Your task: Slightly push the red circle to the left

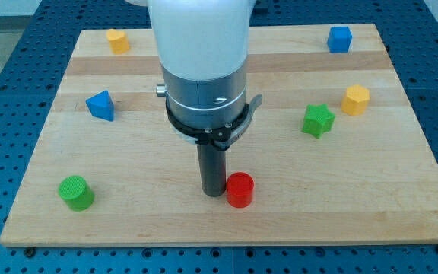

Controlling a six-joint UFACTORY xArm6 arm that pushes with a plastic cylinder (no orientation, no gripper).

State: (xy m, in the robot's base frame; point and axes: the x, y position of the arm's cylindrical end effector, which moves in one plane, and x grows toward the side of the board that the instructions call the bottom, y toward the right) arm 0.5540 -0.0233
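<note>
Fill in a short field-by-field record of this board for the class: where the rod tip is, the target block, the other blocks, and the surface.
tip: my tip at red circle's left side, touching or nearly so
target: red circle, near view's bottom
others: green circle; blue triangle; green star; yellow hexagon; blue cube; yellow block
surface: wooden board

A pale wooden board (226,221) carries seven blocks: a red circle (240,189) near the view's bottom, a green cylinder (76,192) lower left, a blue triangle (101,105), a yellow block (117,40), a blue cube (340,39), a yellow hexagon (356,100) and a green star (318,120)
</note>
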